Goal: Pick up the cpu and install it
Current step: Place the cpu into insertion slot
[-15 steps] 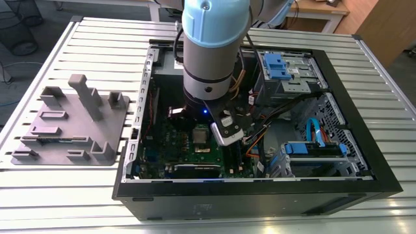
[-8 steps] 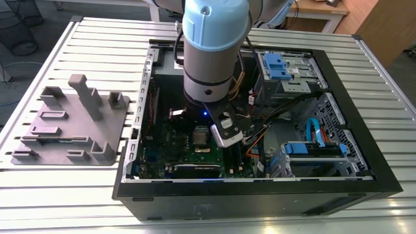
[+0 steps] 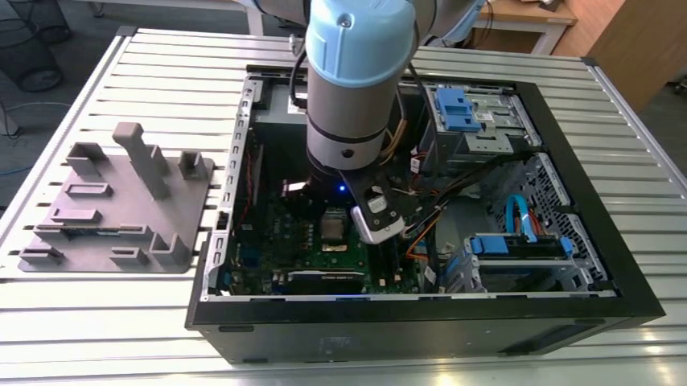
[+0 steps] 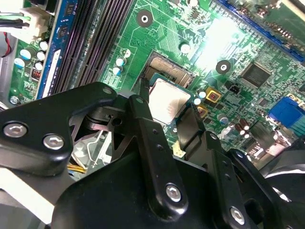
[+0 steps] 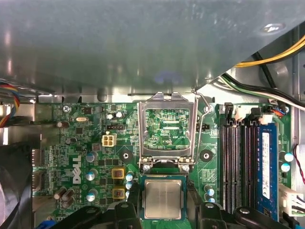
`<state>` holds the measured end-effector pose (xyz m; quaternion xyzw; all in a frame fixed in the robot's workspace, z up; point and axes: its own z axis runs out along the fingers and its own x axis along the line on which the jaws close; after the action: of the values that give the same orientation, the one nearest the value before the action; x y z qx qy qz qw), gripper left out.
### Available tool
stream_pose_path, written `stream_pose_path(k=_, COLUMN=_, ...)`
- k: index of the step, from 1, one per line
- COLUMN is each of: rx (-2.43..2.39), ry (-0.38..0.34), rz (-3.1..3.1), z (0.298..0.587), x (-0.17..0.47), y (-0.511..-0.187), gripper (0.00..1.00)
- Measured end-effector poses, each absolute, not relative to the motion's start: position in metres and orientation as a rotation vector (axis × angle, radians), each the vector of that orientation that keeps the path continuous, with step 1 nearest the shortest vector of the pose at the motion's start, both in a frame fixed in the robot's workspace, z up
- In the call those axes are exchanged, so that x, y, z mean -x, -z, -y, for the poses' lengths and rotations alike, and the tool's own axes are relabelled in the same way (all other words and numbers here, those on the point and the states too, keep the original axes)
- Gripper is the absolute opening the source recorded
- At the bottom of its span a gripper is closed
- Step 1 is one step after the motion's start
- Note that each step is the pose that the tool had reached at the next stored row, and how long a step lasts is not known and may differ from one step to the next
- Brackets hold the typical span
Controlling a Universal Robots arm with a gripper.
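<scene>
- We saw a big silver and light-blue robot arm (image 3: 343, 121) reaching down into an open black computer case (image 3: 429, 326).
- The case lay on a silver metal surface with long ridges (image 3: 108, 334).
- Beside the case, at the exterior view's left, sat a grey plastic tray with tall posts (image 3: 108, 217).
- In both wrist views, the two black fingers (image 4: 143, 119) (image 5: 125, 212) were closed on the small, flat, square, silver-grey cpu (image 4: 167, 99) (image 5: 163, 199). One finger was on each side of it.
- The cpu was over the green board (image 5: 86, 143), right at the square socket with tiny gold pins (image 4: 169, 70).
- In the second wrist view, part of the socket peeked out past the cpu.
- We could not tell if the cpu touched the socket.
- A thin silver metal frame with a hollow middle (image 5: 167, 99) was flipped open just beside the cpu. We saw the green board through its hole.
- Long black slots (image 5: 233, 162) ran near the socket.
</scene>
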<state>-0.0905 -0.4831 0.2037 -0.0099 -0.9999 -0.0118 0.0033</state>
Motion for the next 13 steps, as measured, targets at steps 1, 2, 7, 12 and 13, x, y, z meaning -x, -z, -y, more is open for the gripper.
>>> stream_pose_path(k=1, rx=0.031, ry=0.037, rz=3.135, z=0.4832, x=0.0904, y=-0.2029, gripper=0.47)
stream_pose_path(k=2, rx=0.031, ry=0.037, rz=3.135, z=0.4833, x=0.0904, y=-0.2023, gripper=0.47)
stream_pose_path(k=7, rx=0.031, ry=0.037, rz=3.135, z=0.4843, x=0.0904, y=-0.2014, gripper=0.47)
stream_pose_path(k=12, rx=0.031, ry=0.037, rz=3.135, z=0.4846, x=0.0904, y=-0.2012, gripper=0.47)
stream_pose_path(k=13, rx=0.031, ry=0.037, rz=3.135, z=0.4847, x=0.0904, y=-0.2012, gripper=0.47)
